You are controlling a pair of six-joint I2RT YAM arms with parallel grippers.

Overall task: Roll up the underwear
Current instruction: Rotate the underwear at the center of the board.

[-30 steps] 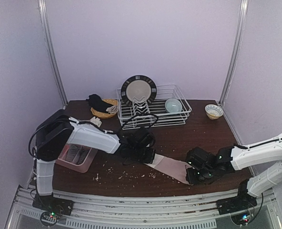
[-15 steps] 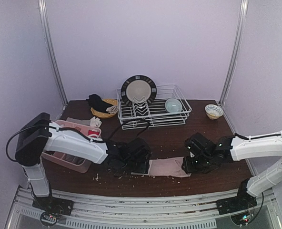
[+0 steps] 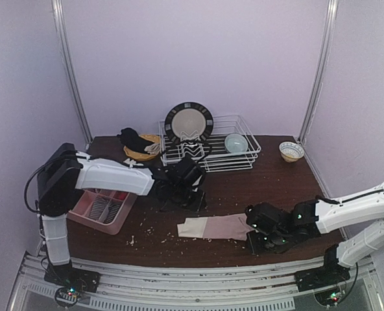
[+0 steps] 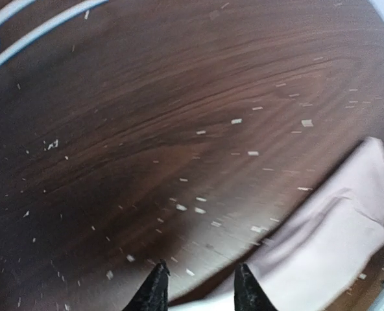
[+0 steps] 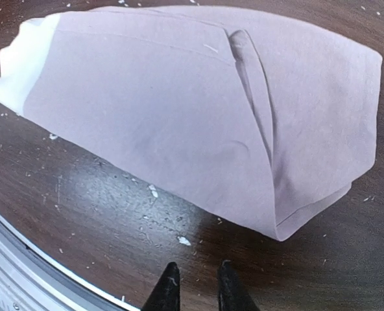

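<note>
The underwear (image 3: pixel 215 227) is a pale pink cloth with a white band at its left end. It lies folded flat near the table's front edge, and nothing holds it. My left gripper (image 3: pixel 192 199) hovers behind the cloth's left end, between cloth and rack. In the left wrist view this gripper (image 4: pixel 198 277) is open over bare wood, with the underwear (image 4: pixel 328 236) off to its right. My right gripper (image 3: pixel 254 237) sits just off the cloth's right end. Seen from the right wrist, the right gripper (image 5: pixel 196 277) stands narrowly open and empty, short of the underwear (image 5: pixel 198 110).
A white wire dish rack (image 3: pixel 244 159) at the back holds a plate (image 3: pixel 189 122) and a bowl (image 3: pixel 236 142). A small bowl (image 3: pixel 291 151) stands back right. Back left is a yellow dish with dark cloth (image 3: pixel 139 146). A pink cutlery tray (image 3: pixel 108 208) sits left. Crumbs dot the wood.
Both grippers had the underwear stretched between them, laid it flat and let go. The left gripper has pulled back toward the rack. The right has backed off the cloth's end.
</note>
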